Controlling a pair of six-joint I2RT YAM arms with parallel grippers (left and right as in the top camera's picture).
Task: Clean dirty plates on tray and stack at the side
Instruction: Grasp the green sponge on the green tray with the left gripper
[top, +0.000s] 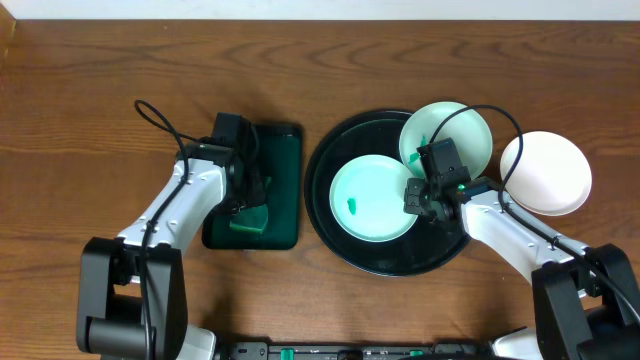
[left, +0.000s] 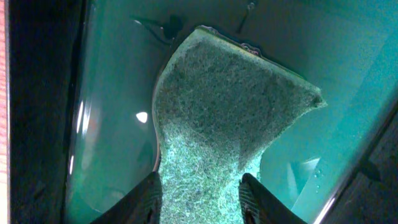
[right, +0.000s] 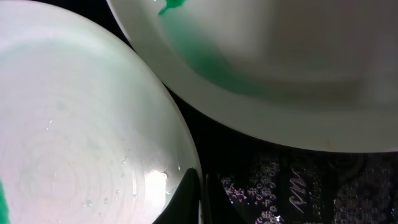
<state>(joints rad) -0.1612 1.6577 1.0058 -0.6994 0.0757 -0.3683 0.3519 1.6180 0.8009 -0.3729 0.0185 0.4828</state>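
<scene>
The black round tray (top: 330, 215) holds a mint plate (top: 372, 197) with a small green smudge. A second plate (top: 447, 135) with a green smudge rests over the tray's far right rim. A third, white plate (top: 545, 172) lies on the table to the right of the tray. My right gripper (top: 420, 195) is shut on the right rim of the mint plate (right: 81, 137), its jaws (right: 202, 193) pinching the edge. The second plate (right: 280, 74) lies just beyond it. My left gripper (top: 250, 195) is closing on a green sponge (left: 217, 124) over the dark green rectangular tray (top: 285, 140).
The dark green rectangular tray (left: 112, 93) sits left of the black tray and looks wet inside. Wooden table surrounds both trays. Cables run from both arms above the trays.
</scene>
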